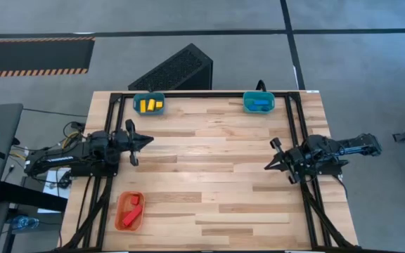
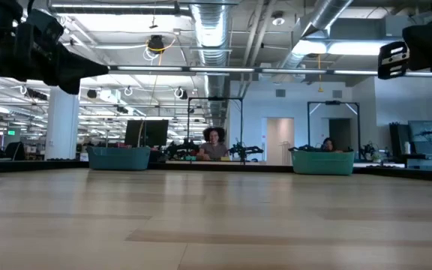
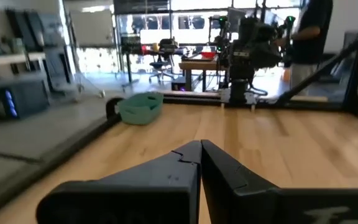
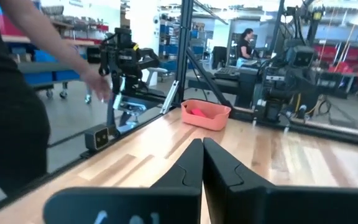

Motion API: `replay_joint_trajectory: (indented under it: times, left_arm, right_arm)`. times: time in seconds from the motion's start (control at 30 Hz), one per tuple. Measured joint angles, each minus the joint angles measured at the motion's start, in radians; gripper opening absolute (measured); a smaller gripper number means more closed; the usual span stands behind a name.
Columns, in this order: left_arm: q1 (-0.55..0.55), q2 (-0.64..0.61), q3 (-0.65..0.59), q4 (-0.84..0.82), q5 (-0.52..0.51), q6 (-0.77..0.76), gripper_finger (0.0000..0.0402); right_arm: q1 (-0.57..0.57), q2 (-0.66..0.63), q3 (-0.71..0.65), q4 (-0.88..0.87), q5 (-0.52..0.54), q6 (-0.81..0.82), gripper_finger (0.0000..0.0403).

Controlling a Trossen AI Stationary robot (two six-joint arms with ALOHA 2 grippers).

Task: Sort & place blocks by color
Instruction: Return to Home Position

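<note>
Bench (image 1: 209,161) of pale wood planks, smooth with a soft sheen, framed by matt black metal rails (image 1: 209,94). Teal trays (image 1: 136,104) and orange tray (image 1: 131,194) look like smooth plastic. Left tool (image 3: 201,149) and right tool (image 4: 202,146) are matt black. Grey floor (image 1: 188,21) looks smooth.

No legible writing in any view — no label, brand, number or sign.

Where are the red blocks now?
High view: the red blocks lie in the orange bin, at the table's bottom-left corner, below the left gripper.
</note>
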Motion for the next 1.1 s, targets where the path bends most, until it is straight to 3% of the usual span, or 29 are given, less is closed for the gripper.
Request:
replay_joint_trajectory:
  times: [0.17, 1.1]
  left_arm:
    - [-0.001, 0.000, 0.000, 0.001, 0.001, 0.105, 0.0000]
    - [-0.001, 0.000, 0.000, 0.001, 0.002, 0.077, 0.0000]
  right_arm:
    - [0.000, 0.000, 0.000, 0.000, 0.000, 0.092, 0.0024]
    - [0.000, 0.000, 0.000, -0.001, -0.001, 0.101, 0.0022]
